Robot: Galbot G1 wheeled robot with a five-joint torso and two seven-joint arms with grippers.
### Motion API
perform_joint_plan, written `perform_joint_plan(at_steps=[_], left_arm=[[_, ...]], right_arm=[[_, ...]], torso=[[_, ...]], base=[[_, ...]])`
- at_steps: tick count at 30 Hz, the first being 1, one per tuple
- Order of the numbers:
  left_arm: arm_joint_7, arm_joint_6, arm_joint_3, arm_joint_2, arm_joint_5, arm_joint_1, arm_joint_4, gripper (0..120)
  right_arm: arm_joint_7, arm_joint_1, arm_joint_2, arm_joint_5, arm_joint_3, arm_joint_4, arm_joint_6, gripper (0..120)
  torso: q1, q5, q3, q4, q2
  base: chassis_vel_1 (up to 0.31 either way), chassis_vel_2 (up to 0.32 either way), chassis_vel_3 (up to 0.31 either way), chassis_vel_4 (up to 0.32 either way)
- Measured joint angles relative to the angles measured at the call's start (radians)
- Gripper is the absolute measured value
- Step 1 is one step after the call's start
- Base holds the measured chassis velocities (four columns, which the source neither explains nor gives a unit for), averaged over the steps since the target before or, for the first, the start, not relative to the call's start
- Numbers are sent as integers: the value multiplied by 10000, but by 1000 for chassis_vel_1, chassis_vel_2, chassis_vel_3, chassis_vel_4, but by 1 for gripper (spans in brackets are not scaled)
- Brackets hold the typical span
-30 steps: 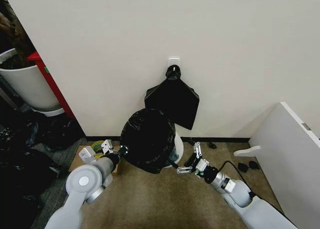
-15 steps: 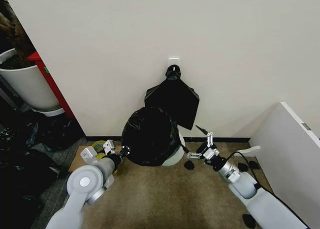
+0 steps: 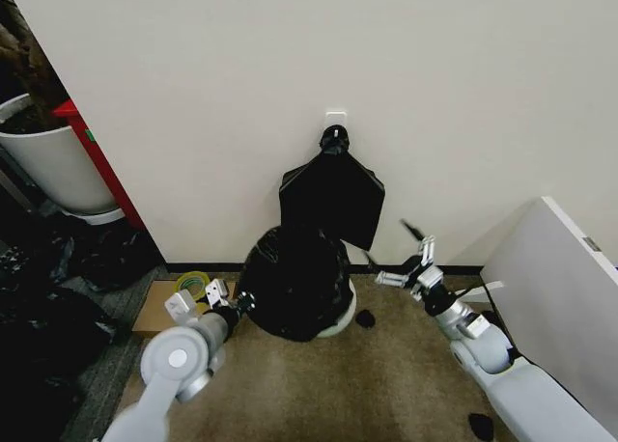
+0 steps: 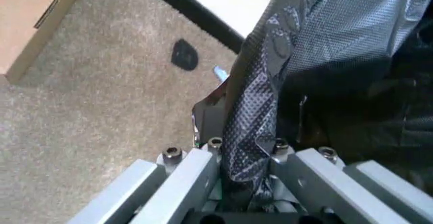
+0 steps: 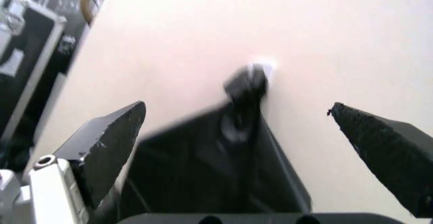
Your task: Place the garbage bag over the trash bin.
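A flat smooth black bag (image 3: 333, 199) hangs from a hook on the cream wall. A large white planter pot (image 3: 53, 167) stands beside a red panel (image 3: 97, 162). A yellow-green tape roll (image 3: 193, 284) rests on flat brown cardboard (image 3: 154, 307) on the carpet.

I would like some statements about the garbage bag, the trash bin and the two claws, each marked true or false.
1. The left claw is shut on the garbage bag. True.
2. The right claw also grips the bag. False: it is open and apart from the bag, in the air to the bin's right.
3. The garbage bag covers most of the trash bin. True: just a white strip of the bin shows at its lower right.
4. The flat black bag lies on the carpet. False: it hangs on the wall above the bin.
5. A roll of yellow tape lies to the left of the bin. True.
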Motion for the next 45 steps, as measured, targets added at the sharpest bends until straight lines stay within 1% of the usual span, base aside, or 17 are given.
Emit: perform_joint_plan(at_steps=[4, 10, 11, 16, 22, 23, 24, 27, 29, 30, 34, 35, 38, 39, 42, 43, 45], left_arm=[[-16, 397, 136, 98, 269, -4, 164, 0], [-200, 870, 321, 238, 712, 45, 465, 0], [-293, 1036, 372, 274, 786, 53, 540, 0], [-401, 1251, 487, 336, 961, 60, 698, 0], [-644, 1490, 531, 246, 827, 61, 788, 1], [-662, 1505, 531, 196, 913, 92, 792, 5], [-662, 1505, 531, 196, 913, 92, 792, 5], [-580, 1482, 517, 116, 1412, 356, 722, 20], [-569, 1481, 517, 118, 1535, 495, 621, 29], [-569, 1481, 517, 118, 1535, 495, 621, 29], [-557, 1481, 461, 170, 1826, 755, 326, 46], [-557, 1481, 461, 170, 1826, 755, 326, 46], [-480, 1479, 337, 298, 1950, 945, -243, 62], [-480, 1479, 337, 298, 1950, 945, -243, 62], [-489, 1559, 278, 518, 1950, 1079, -875, 75], [-489, 1559, 278, 518, 1950, 1079, -875, 75], [-592, 1710, 239, 765, 1934, 1274, -1389, 87]], right_arm=[[94, -213, 61, -850, -45, 544, 2, 100], [290, -314, 179, -1691, -201, 741, 4, 100], [333, -335, 218, -1757, -221, 745, 4, 100], [386, -355, 292, -1827, -235, 713, 7, 100], [386, -355, 295, -1828, -234, 652, 37, 100], [376, -356, 294, -1825, -233, 620, 51, 100], [376, -356, 294, -1825, -233, 620, 51, 100], [309, -369, 298, -1825, -234, 575, 104, 100], [302, -385, 293, -1823, -229, 575, 123, 100], [302, -385, 293, -1823, -229, 575, 123, 100], [263, -424, 284, -1816, -198, 580, 183, 100], [263, -424, 284, -1816, -198, 580, 183, 100], [257, -492, 291, -1783, -146, 594, 213, 100], [257, -492, 291, -1783, -146, 594, 213, 100], [257, -571, 278, -1753, -92, 620, 228, 100], [257, -571, 278, -1753, -92, 620, 228, 100], [268, -621, 269, -1735, -65, 625, 231, 100]], torso=[[0, -2, 0, 2, 0], [0, -1, 0, 3, 0], [0, -2, 0, 3, 0], [0, -1, 0, 1, 0], [0, -1, 0, 1, 0], [0, 0, 0, 0, 0], [0, 0, 0, 0, 0], [0, 2, 0, 2, 0], [0, 0, 0, 1, 0], [0, 0, 0, 1, 0], [0, 0, 0, 1, 0], [0, 0, 0, 1, 0], [0, 0, 0, 1, 0], [0, 0, 0, 1, 0], [0, 0, 0, 1, 0], [0, 0, 0, 1, 0], [0, 0, 0, 1, 0]], base=[[0, 0, 0, 0], [0, 0, 0, 0], [0, 0, 0, 0], [0, 0, 0, 0], [0, 0, 0, 0], [0, 0, 0, 0], [0, 0, 0, 0], [0, 0, 0, 0], [0, 0, 0, 0], [0, 0, 0, 0], [0, 0, 0, 0], [0, 0, 0, 0], [0, 0, 0, 0], [0, 0, 0, 0], [0, 0, 0, 0], [0, 0, 0, 0], [0, 0, 0, 0]])
